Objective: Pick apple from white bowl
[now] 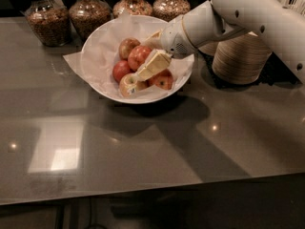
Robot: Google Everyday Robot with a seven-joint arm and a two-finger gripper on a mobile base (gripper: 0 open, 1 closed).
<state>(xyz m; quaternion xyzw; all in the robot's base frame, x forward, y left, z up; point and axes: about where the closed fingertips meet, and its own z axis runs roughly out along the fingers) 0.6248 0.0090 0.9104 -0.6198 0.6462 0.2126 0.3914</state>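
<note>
The white bowl [90,78], wide and lined with crinkled white paper, stands at the back middle of the grey table. Several apples lie in it. The large red-orange apple [137,56] is near the middle, with a yellow-green stickered apple [128,85] in front and smaller red apples [121,70] beside it. My gripper [147,56] reaches into the bowl from the right. It is open, with one cream finger [151,65] lying just right of and in front of the red-orange apple and the other finger [154,34] behind it. It holds nothing.
Several glass jars of nuts and grains [44,20] line the back edge behind the bowl. A stack of small disposable bowls [240,56] stands right of the bowl, under my arm [248,11]. The table's front edge [143,192] runs across the bottom.
</note>
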